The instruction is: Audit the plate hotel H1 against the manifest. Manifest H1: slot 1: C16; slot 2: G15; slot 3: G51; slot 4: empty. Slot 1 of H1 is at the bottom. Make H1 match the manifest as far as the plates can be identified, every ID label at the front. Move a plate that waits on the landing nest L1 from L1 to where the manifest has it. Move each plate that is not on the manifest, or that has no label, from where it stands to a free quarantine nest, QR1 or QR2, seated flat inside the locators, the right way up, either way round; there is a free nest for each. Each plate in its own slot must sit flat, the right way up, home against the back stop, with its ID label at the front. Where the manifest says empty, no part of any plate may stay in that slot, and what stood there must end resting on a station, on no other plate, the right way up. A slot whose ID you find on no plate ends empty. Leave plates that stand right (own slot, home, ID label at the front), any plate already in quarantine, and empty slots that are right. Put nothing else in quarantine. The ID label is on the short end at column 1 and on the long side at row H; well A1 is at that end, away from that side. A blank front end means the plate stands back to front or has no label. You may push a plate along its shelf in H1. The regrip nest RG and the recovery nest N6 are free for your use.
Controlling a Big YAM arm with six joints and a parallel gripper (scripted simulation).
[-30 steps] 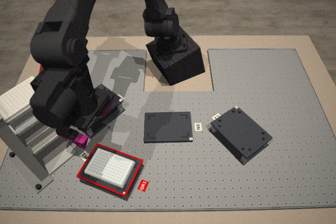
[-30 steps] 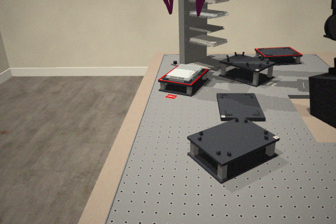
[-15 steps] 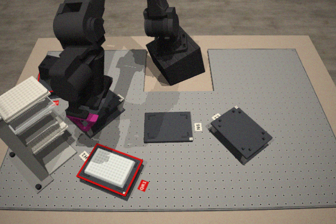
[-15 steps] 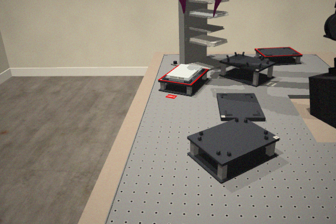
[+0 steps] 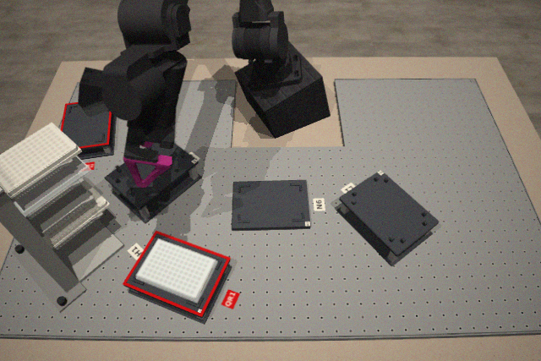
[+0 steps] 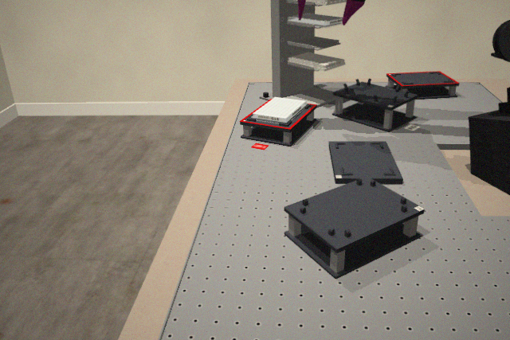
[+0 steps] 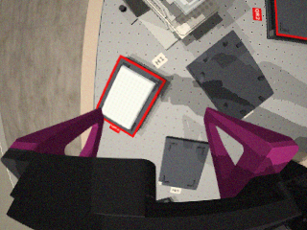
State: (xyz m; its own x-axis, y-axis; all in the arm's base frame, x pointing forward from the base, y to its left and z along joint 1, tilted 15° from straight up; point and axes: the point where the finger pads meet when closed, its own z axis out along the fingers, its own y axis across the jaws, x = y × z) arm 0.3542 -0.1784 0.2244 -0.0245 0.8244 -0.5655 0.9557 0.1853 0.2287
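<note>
Open gripper high beside plate hotel

A grey perforated table carries a shelf tower at nine o'clock, a red-framed stand at seven, and a flat dark pad at centre.

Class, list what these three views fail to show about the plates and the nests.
- Plate ID labels in the hotel H1: too small in every view.
- Plate on QR1: any label unreadable.
- Red-rimmed far nest: partly hidden by the arm, top view.
- Open gripper: cut off above, exterior view.
</note>
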